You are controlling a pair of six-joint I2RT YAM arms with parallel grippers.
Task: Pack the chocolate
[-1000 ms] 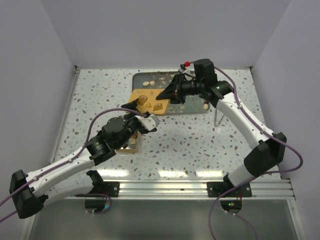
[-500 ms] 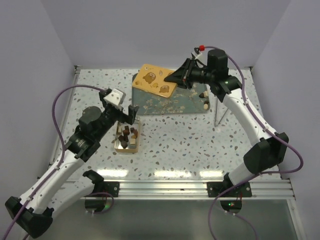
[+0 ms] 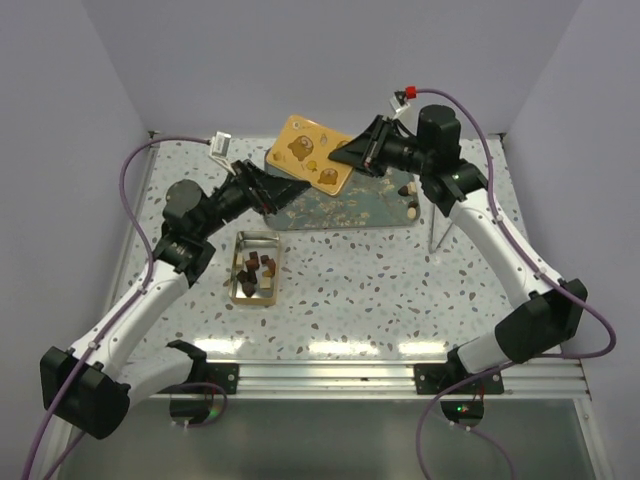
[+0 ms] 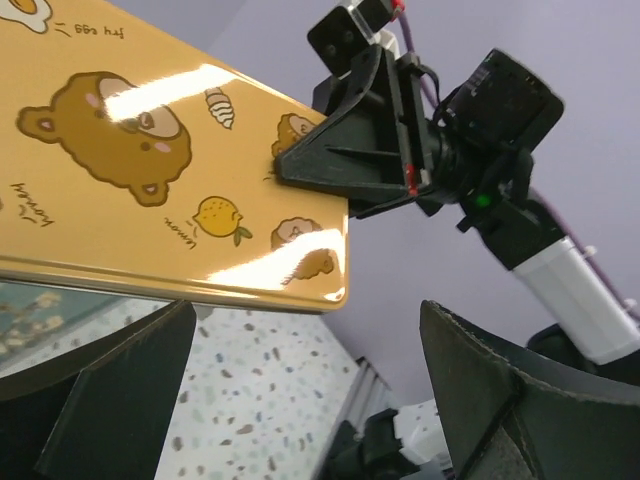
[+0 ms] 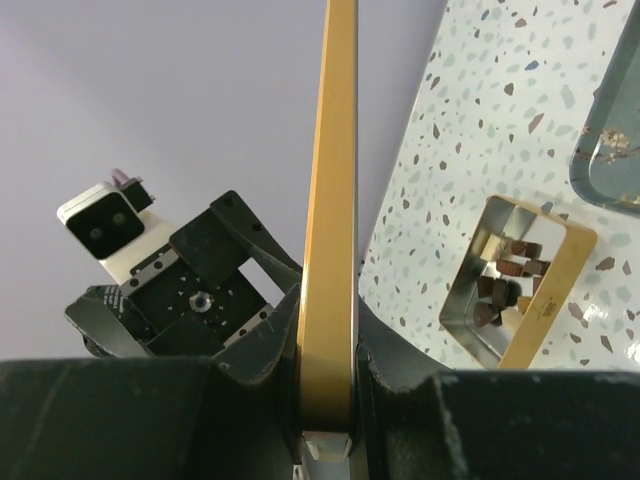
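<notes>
- The chocolate (image 3: 254, 268) lies mostly inside the open gold tin (image 3: 252, 300). The tin stands on the tabletop (image 3: 380, 290), at 7 o'clock from the teal tray (image 3: 350, 212).
- At least 2 loose pieces (image 3: 413, 210) lie at the 3 o'clock edge of the tray, not yet packed.
- The right end effector (image 3: 347, 158) pinches the edge of the bear-print lid (image 3: 305, 150) and holds it in the air over the tray's 11 o'clock corner.
- The left end effector (image 3: 278, 190) is spread wide at 8 o'clock from the lid and grips nothing.
- In my judgement the filling is nearly done. What is left is to pack the last pieces and close the tin with the lid.
</notes>
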